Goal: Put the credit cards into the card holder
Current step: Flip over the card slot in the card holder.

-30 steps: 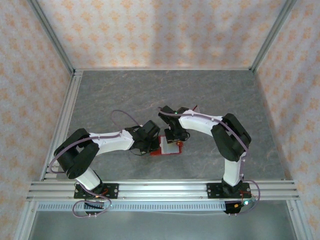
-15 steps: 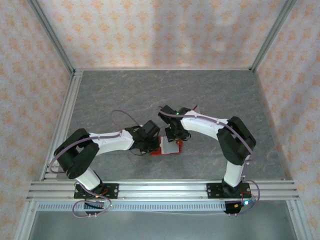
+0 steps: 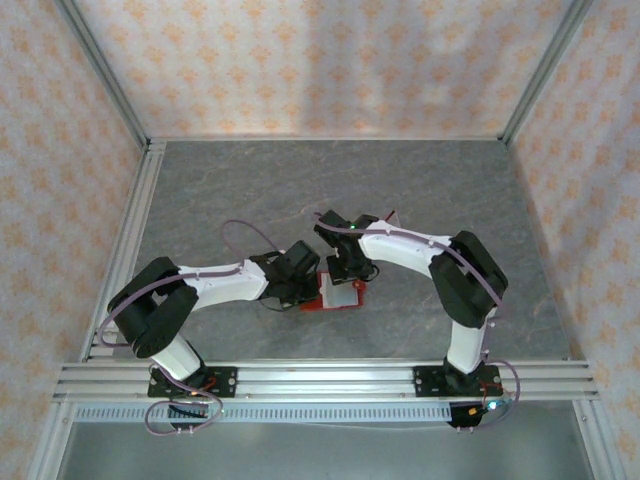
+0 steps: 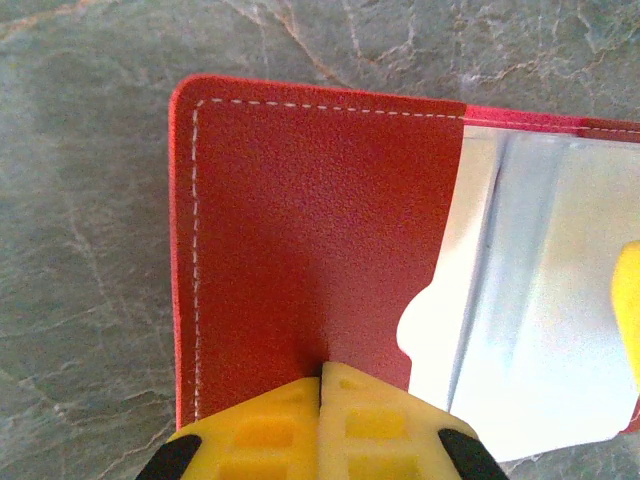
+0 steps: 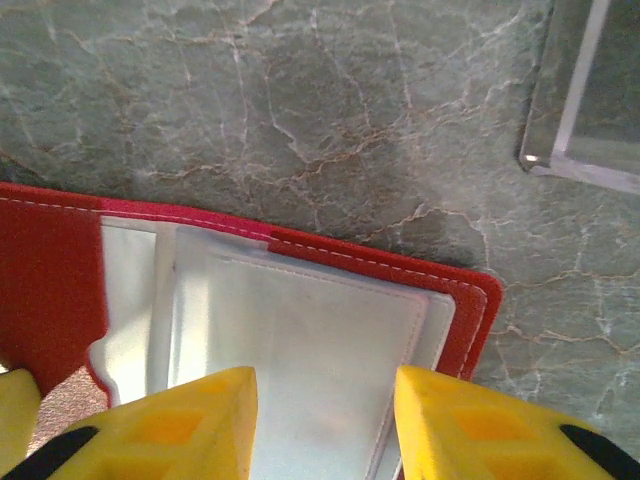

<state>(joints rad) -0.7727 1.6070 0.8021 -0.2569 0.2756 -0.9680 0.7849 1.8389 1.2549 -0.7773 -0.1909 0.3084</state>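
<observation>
- The card holder (image 3: 338, 296) lies open on the grey table (image 3: 250, 180), red flap on its left and pale sleeves (image 5: 300, 340) on its right.
- A clear rack (image 5: 590, 90) sits apart from the card holder, past its far right corner.
- The left gripper (image 4: 322, 378), reaching in from the card holder's left, is closed, its tips resting on the red flap.
- The right gripper (image 5: 325, 400), arm bent in from the right, hangs over the sleeves with its fingers partly apart, gripping nothing I can make out.

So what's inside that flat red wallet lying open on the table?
Pale grey inner sleeves line the flat red folding wallet. No card shows clearly. The right end effector hides part of the sleeves, so a card there can't be ruled out.
</observation>
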